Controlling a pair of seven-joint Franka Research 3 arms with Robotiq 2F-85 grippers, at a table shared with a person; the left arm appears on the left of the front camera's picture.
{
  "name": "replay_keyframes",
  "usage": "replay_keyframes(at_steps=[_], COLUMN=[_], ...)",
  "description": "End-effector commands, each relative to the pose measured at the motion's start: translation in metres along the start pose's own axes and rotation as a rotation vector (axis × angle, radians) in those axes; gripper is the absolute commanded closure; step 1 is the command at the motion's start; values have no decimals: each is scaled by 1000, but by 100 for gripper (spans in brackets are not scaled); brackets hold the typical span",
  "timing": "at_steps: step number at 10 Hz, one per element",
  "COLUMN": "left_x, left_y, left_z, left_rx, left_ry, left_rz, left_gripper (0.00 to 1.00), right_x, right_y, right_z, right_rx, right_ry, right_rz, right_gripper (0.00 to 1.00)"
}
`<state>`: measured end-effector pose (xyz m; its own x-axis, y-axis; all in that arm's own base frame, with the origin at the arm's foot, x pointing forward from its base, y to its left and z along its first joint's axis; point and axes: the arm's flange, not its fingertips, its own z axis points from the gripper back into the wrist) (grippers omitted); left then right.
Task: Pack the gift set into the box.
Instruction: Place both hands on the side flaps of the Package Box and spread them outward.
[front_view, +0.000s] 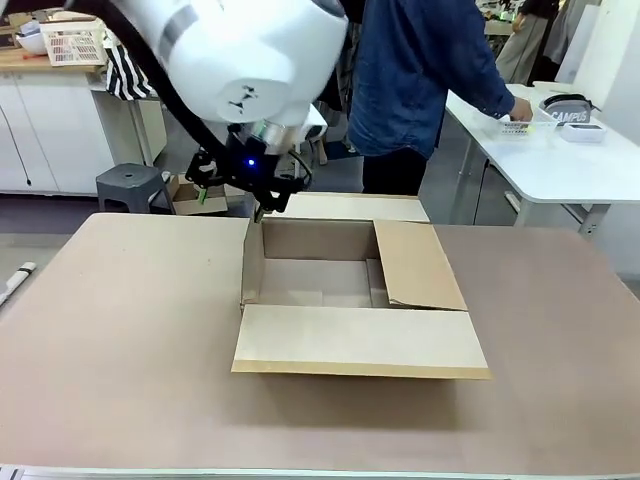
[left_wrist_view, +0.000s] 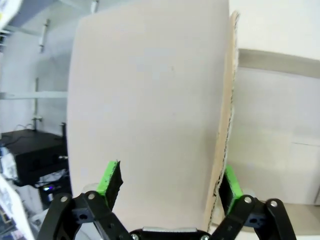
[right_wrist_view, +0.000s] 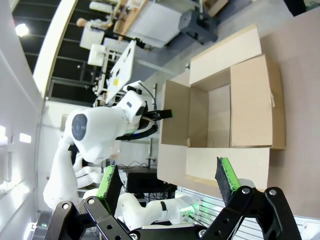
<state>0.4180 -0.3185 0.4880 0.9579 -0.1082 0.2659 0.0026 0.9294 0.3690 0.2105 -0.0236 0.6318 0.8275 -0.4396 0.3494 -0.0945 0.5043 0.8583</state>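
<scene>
Standing here, I'd say the box is only being readied. The left gripper, jaws spread, straddles its upright 9 o'clock flap without clamping. The right gripper hangs open and empty. A small white basket sits off at 2 o'clock on the side table by the person's hand. Next the 9 o'clock flap needs folding outward.
</scene>
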Motion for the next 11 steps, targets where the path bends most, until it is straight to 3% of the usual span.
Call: replay_keyframes(at_steps=[1,7,11], left_x=[-2,6,-8], left_y=[40,104,148], left_z=[-11,-67,-106], left_rx=[-109,-504,-772], left_ry=[36,214,248], left_rz=[-18,-118,-78], left_gripper=[0,0,0], right_x=[3,3,3], right_y=[3,3,3], right_z=[-3,-3,-3], right_rx=[26,26,26], right_ry=[-2,-2,-2], right_rz=[19,19,19], right_gripper=[0,0,0])
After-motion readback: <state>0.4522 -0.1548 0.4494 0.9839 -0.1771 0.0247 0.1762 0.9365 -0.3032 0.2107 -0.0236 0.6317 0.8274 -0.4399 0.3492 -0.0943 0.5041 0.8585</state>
